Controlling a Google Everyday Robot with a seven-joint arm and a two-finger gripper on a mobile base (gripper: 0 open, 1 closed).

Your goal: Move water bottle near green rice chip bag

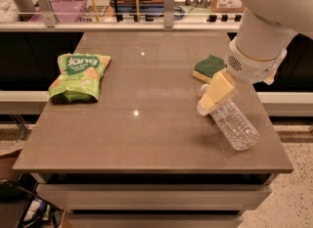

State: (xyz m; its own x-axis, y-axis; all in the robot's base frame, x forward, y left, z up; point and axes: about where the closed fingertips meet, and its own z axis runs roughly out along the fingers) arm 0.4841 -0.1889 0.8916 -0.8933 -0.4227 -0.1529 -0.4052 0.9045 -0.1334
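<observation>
The water bottle (pixel 235 125) is clear ribbed plastic and lies on its side at the right of the brown table (pixel 146 139), its cap end pointing up-left. My gripper (pixel 215 95), with pale yellow fingers, hangs from the white arm and sits over the bottle's cap end, hiding the neck. The green rice chip bag (pixel 78 76) lies flat at the table's left side, far from the bottle.
A green-and-yellow sponge (pixel 209 68) lies just behind the gripper at the right. The table's right edge runs close by the bottle's base. A rail and a counter with boxes and bins stand behind the table.
</observation>
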